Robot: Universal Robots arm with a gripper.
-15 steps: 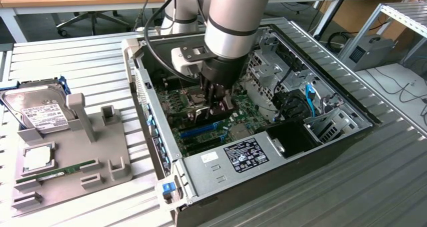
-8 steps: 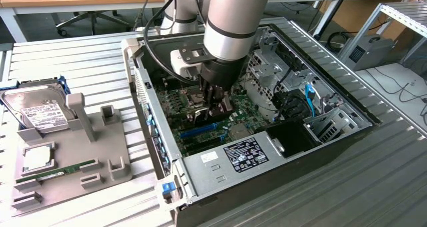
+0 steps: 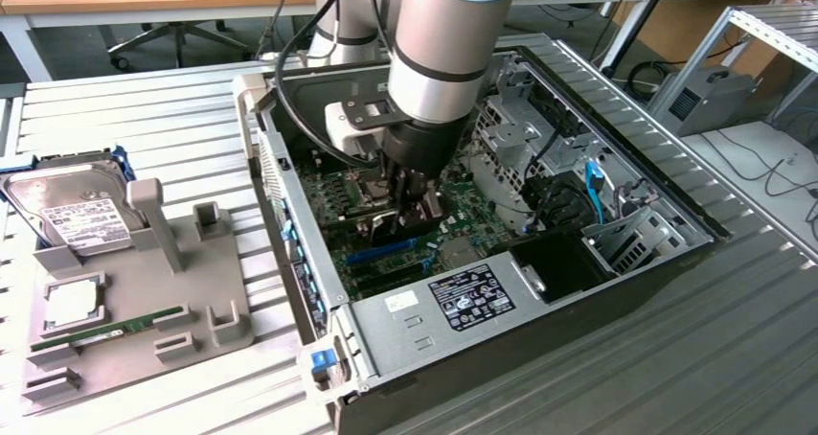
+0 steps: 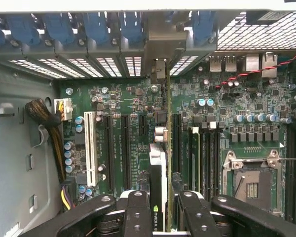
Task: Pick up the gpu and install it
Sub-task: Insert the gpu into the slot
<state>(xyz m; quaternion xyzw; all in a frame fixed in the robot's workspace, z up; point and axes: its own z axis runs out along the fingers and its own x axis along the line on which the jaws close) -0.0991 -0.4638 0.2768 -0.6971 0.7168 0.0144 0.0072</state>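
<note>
One claw [image 3: 405,215] pinches the gpu [image 4: 158,159] on edge inside the open computer case [image 3: 422,310], close to long slots [image 4: 124,153] on the green board [image 4: 121,101].

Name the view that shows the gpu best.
Wrist view: the gpu stands edge-on between the gripper's fingers, over the motherboard's slots, seen along its length. In the exterior view the arm hides most of it; a dark part shows below the gripper, inside the case.
</note>
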